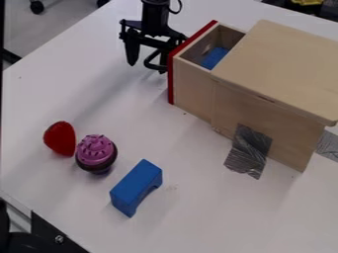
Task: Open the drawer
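Gripper: the black gripper point(147, 65) hangs at the top of the view, just beside the drawer's red front point(171, 79) — fingers spread, with a gap between them; whether it touches the front cannot be told.
Drawer: the wooden drawer point(193, 86) stands partly out of the wooden cabinet point(264, 121), its inside showing from above.
Inside the drawer: a blue piece point(214, 58), partly hidden under the cabinet's top board point(280, 64).
Cabinet: on the white surface point(72, 99), with one silvery tape strip point(249, 148) running from its side onto the surface — another strip point(328, 145) at the right edge.
Toys: red toy point(60, 139) just beside a purple-topped cupcake point(96, 150); blue arched block point(137, 187) nearby.
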Controlling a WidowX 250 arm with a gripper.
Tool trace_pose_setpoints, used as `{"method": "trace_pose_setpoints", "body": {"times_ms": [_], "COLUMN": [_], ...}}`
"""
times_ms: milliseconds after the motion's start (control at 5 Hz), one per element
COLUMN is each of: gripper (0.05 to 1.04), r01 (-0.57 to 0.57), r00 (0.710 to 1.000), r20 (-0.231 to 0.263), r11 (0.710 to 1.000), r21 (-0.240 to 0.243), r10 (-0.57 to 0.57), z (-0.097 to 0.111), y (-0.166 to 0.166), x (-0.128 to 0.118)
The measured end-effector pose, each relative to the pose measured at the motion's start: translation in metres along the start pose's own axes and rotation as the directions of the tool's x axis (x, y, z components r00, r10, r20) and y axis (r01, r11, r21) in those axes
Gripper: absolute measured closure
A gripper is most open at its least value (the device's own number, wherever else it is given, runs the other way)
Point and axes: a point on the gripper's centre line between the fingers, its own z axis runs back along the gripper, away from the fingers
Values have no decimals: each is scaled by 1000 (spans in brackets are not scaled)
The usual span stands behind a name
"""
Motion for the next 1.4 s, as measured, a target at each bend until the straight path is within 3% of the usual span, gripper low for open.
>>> {"method": "trace_pose_setpoints", "body": {"times_ms": [200,400,800,1000,1400], "gripper": [86,144,715,864,880], "r01": [1,-2,-9,9,10], "r00": [1000,1000,1000,1000,1000], "r20": [-2,0,11,6,-1], "r11": [1000,1000,1000,1000,1000], "r21": [-1,-1,-15,-12,-12], "r10": [-1,2,10,-9,-10], "z": [0,0,-3,-3,-3], "y": [0,0,2,2,3], "x": [0,0,0,-2,-3]}}
